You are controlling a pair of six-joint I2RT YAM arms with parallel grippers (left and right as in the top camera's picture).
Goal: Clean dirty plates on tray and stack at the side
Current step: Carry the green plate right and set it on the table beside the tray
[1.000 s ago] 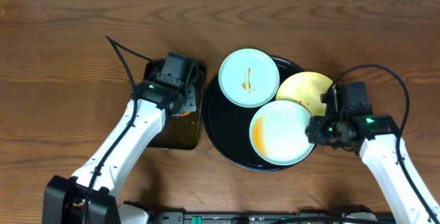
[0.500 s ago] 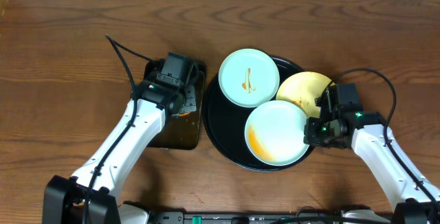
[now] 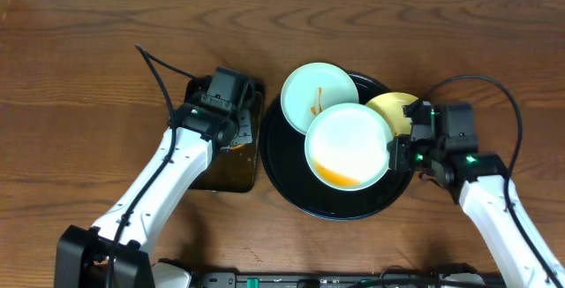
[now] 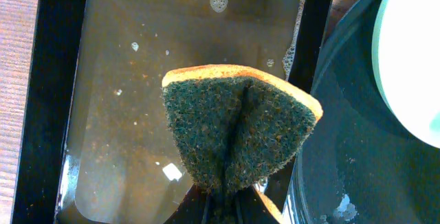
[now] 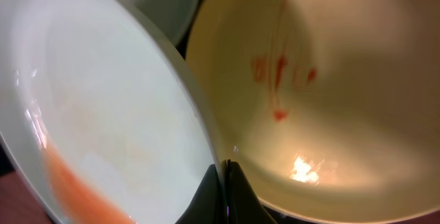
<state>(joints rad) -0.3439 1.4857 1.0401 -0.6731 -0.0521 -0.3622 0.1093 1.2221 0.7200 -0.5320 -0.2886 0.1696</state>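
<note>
Right gripper [image 3: 399, 156] pinching rim of smeared mint plate [image 3: 348, 145], holding it over tray [image 3: 284, 180], overlapping yellow plate [image 3: 395, 109]. Left gripper [image 4: 225, 198] clamping folded sponge [image 4: 239, 128] over water pan [image 4: 117, 100].

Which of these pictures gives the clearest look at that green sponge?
The left wrist view: the sponge sits large and centred, pinched in the left hand. Overhead shows barely a sliver of it; the right wrist view shows none of it.
</note>
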